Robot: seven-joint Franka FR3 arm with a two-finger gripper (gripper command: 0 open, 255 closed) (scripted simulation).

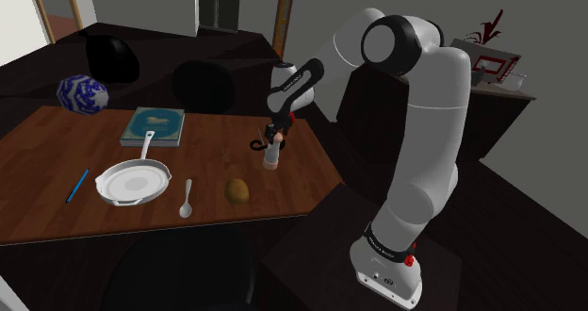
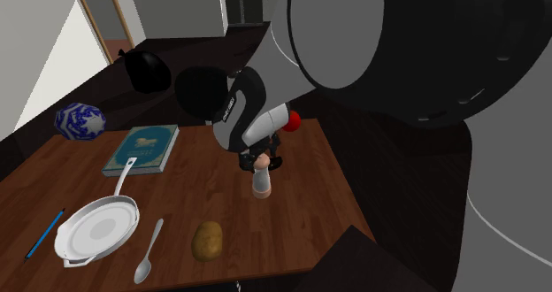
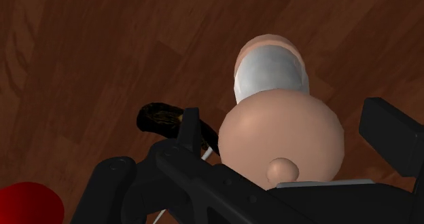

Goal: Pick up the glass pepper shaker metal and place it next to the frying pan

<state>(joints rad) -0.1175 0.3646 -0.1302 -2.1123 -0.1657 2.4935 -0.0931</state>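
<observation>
The pepper shaker (image 1: 273, 159) stands upright on the wooden table (image 1: 57, 144), a clear body under a rounded pinkish cap (image 3: 282, 138). My black gripper (image 1: 274, 139) hangs straight over it, open, its fingers (image 3: 391, 131) standing apart on either side of the cap without touching it. From the second exterior view the shaker (image 2: 261, 182) shows just below the gripper (image 2: 259, 160). The white frying pan (image 1: 134, 181) lies far off toward the shoulder view's left, handle pointing to the back; it also lies at the front left in the second exterior view (image 2: 97, 229).
A spoon (image 1: 187, 200) and a potato (image 1: 236, 191) lie between pan and shaker. A teal book (image 1: 155, 125) sits behind the pan, a blue pen (image 1: 77, 186) to its left, a blue-white vase (image 1: 83, 93) further back. A small dark object (image 3: 160, 117) lies beside the shaker.
</observation>
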